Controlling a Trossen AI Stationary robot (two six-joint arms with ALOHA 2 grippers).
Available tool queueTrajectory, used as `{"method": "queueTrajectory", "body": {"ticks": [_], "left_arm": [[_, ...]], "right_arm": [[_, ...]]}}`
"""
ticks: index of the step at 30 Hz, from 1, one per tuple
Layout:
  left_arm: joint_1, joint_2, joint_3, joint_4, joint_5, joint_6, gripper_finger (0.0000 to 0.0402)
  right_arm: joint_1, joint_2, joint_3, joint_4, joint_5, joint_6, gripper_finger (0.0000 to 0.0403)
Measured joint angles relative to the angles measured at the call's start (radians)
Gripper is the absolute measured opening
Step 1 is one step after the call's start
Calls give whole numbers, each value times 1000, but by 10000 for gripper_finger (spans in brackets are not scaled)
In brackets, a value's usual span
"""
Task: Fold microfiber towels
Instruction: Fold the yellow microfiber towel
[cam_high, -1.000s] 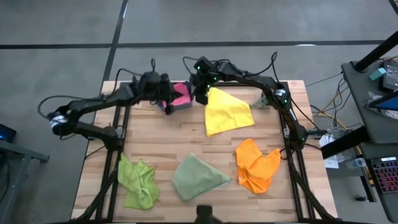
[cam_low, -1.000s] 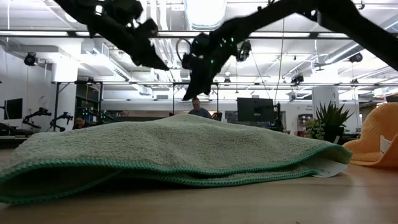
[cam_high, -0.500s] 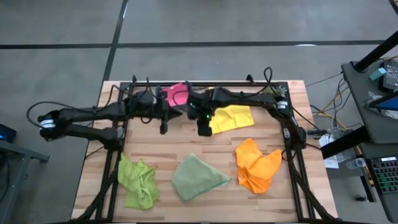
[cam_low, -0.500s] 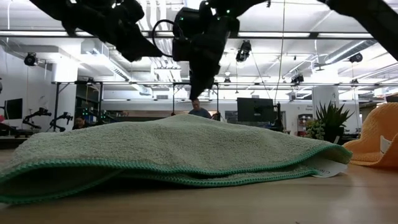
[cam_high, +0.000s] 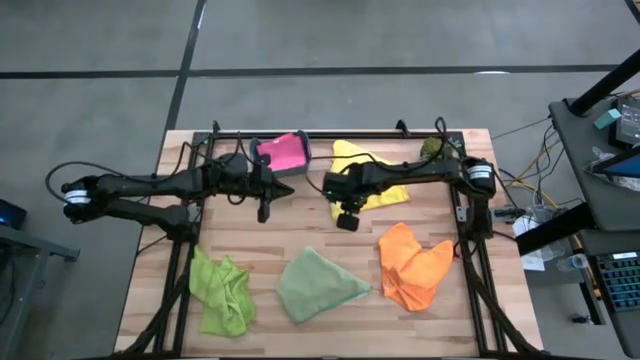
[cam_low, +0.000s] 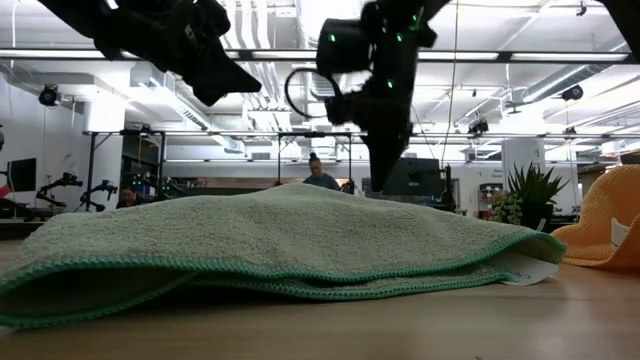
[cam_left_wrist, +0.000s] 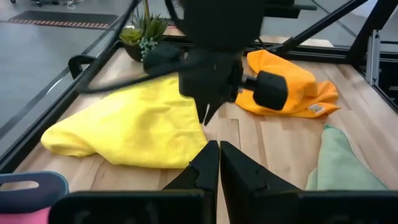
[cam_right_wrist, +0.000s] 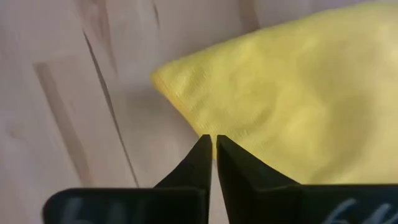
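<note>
Seen only from above: all five cloths on the wooden table (cam_high: 300, 225). Taken from the yellow towel (cam_high: 375, 178) as landmark: pink towel (cam_high: 288, 153) to its left at the far edge, lying in a small teal bin (cam_high: 262, 151); orange towel (cam_high: 412, 265) just nearer the front; sage green towel (cam_high: 315, 285) front and left of it; lime green towel (cam_high: 222, 292) farthest off, at the front left corner. Small plant sprig (cam_high: 432, 147) at the yellow towel's far right corner.

Left gripper (cam_high: 263, 212) left of the yellow towel, over bare wood, fingers pressed together and empty. Right gripper (cam_high: 347, 222) at the yellow towel's left edge, raised, fingers pressed together, pinching nothing.

Shown only in the right wrist view: the folded yellow corner (cam_right_wrist: 163, 79) directly beyond the closed fingertips (cam_right_wrist: 204, 149), not between them. Shown only in the left wrist view: the other arm's gripper head hanging over the yellow towel's edge, with the orange towel and the plant behind, and the teal bin's rim at the frame corner.

Table-height view filled by the sage green towel, both grippers aloft above it; a person (cam_low: 319, 172) far back in the room.
</note>
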Motion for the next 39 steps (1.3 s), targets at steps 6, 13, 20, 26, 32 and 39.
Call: {"method": "queueTrajectory", "body": {"ticks": [6, 13, 20, 26, 32, 39], "left_arm": [[-1, 4, 0, 0, -9, 0, 0], [-1, 4, 1, 77, -89, 23, 0], [0, 19, 2, 172, -110, 118, 0], [0, 37, 2, 224, -113, 193, 0], [0, 70, 3, 271, -113, 215, 1], [0, 106, -2, 253, -113, 184, 52]], "right_arm": [[-12, -8, -106, 116, -21, -192, 72], [-11, -9, -193, 161, -21, -247, 147], [-22, -9, -269, 319, -14, -203, 189], [-22, -10, -328, 429, 36, -175, 150], [-22, -14, -321, 468, 61, -152, 24], [-19, -29, -250, 458, 133, -165, 9]]}}
